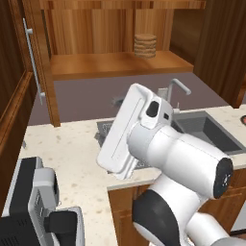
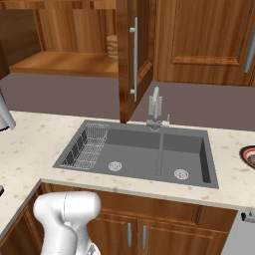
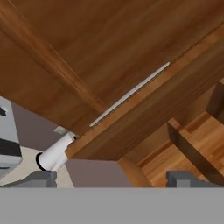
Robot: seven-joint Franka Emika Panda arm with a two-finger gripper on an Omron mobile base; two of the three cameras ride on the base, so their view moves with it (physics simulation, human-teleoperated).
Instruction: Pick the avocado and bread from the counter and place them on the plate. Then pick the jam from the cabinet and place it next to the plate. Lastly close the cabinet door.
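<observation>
Since a brown ribbed jar [image 1: 145, 45] sits on the cabinet [image 1: 115, 65] shelf, step in hand: I judge it to be fetching the jam, with closing the door to follow.
Claw: the gripper [image 3: 113, 179] has its jaws spread wide and holds nothing; it is raised in front of the sink [image 2: 144, 154], on its near left side, pointing at a cabinet door [image 3: 109, 52] with a thin silver handle [image 3: 131, 92].
Jam: if that jar is it, it stands on the open shelf above and behind the sink.
Plate: the plate [image 2: 249, 155] lies on the counter [image 2: 30, 149] right of the sink, cut by the picture's edge; I cannot tell whether avocado and bread are on it.
Next move: I would swing past the door edge, level the claw with the shelf and straddle the jar before closing.
Left base view: gives the shelf, jar and both open doors.
Right base view: gives the whole sink, the faucet [image 2: 156, 107] and the plate.
Hand view: gives the door underside and shelf boards close up.
</observation>
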